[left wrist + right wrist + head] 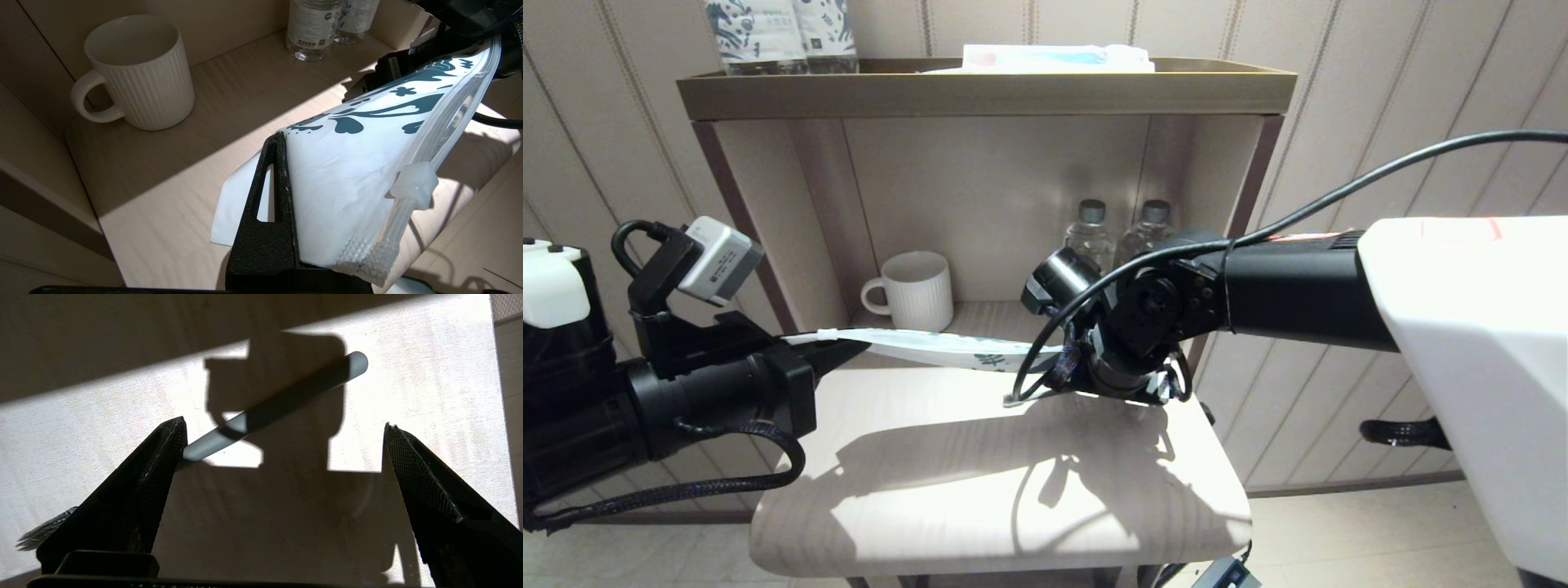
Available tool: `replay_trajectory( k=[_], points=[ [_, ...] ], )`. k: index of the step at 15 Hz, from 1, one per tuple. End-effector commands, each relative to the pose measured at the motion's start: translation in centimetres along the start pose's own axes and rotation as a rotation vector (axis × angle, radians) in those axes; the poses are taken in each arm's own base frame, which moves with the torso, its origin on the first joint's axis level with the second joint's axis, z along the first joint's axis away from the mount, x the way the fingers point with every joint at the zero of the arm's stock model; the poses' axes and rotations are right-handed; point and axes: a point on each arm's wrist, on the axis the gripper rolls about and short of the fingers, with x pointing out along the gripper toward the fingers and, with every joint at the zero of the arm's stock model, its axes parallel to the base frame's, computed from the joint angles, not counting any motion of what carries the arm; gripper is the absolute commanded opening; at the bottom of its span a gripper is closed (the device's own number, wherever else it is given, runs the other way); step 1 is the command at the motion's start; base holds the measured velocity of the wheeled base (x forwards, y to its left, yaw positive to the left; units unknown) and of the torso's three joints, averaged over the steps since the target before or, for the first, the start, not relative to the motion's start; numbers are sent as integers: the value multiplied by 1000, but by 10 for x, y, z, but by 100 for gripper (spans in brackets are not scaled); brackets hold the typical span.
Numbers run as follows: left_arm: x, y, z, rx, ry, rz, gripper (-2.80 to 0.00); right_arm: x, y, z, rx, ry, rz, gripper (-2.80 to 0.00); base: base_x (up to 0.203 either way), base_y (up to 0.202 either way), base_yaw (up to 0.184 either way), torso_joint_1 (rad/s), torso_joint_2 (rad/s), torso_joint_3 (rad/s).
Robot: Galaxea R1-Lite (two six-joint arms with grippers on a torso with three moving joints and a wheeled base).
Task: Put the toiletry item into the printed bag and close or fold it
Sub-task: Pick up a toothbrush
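sunlight is falling across the pale wooden table [915, 482], and both arms are working over it. the left gripper [837, 349] is pinching one end of the printed bag [947, 349], its black fingers [267, 212] pressed together on the plain white part, with the bag's white slider tab [412, 185] showing just beside them along the zip edge. from that grip the bag is stretching away toward the right arm, hanging clear of the table, and its blue-teal leaf print is lying at the far end, close against the right arm's wrist. beyond the left gripper, a ribbed white mug [141, 73] is standing on the shelf, and two water bottles [1115, 233] are standing further back, well apart from the bag.

the right gripper [286, 465] is pointing down at the table with its fingers [135, 482] spread wide. the toiletry item [278, 404] is lying flat on the table below it, outside the bag, running slantwise: its handle is reaching out past the fingertips, while its bristle head [41, 535] is peeking out from behind one finger. whether that finger is touching the handle cannot be told. the other finger is standing well apart from it.
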Motion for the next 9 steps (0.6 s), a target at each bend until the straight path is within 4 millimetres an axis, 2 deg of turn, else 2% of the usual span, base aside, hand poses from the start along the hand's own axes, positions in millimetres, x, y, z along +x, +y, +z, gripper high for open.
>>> replay_trajectory(
  k=[1,9],
  points=[
    [0,0,1,0,-5,-2,-280,2,1,-2,-4,6,-8,0,0,0,0,0,0,0],
    [0,0,1,0,-5,-2,-280,-4,1,1,8,-4,14,0,0,0,0,0,0,0]
  ],
)
